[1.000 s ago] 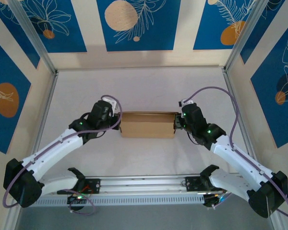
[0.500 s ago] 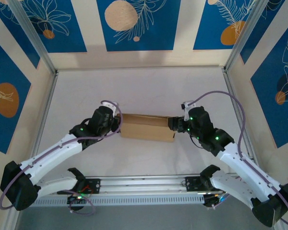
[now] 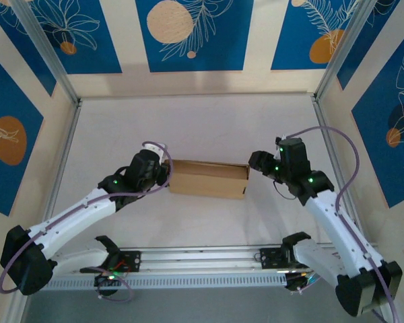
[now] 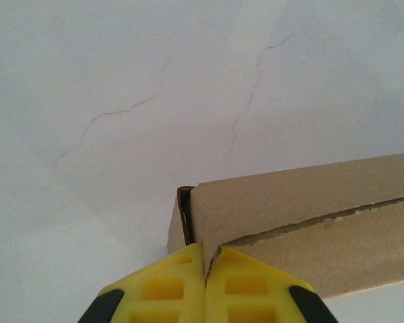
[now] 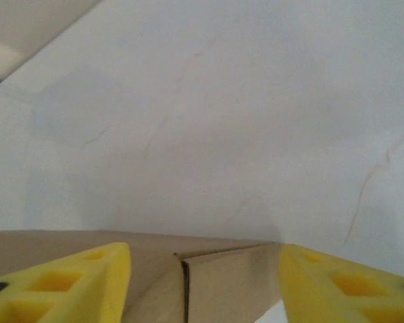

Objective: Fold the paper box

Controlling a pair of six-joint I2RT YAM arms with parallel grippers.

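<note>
One pale bench [image 3: 188, 121] under everything, faintly cracked, walled in by blue-patterned panels. Reaching in across it from the near edge: left arm [image 3: 74, 212] and right arm [image 3: 330, 215], angled toward each other and closing on the middle.

Lying between them, mid-bench, long side toward the arm bases: box [image 3: 207, 178]. Not a flat sheet but an open-topped, low brown box, walls up and no lid closed over it. Judging by that, most of the folding done.

Left fingers [image 4: 168, 289]: pressed together, yellow tips up against the box's left end at its near corner. Looks like bracing or pushing rather than gripping. Cannot tell if nipping a sliver of card.

Right fingers [image 5: 74, 276]: spread wide, empty, hovering just off the box's right end, with a corner of that end low between them. Touching nothing, going by the wrist view.

Left to do: probably small finishing only. Along the side, top edge of the near wall, with the open inside behind it. At the right end, flap edge [image 5: 184, 289] showing as a dark upright line, perhaps not fully tucked. Slots and tabs hidden, so no saying whether locked. Likely next need: pressing that end home while holding the other end steady.
</note>
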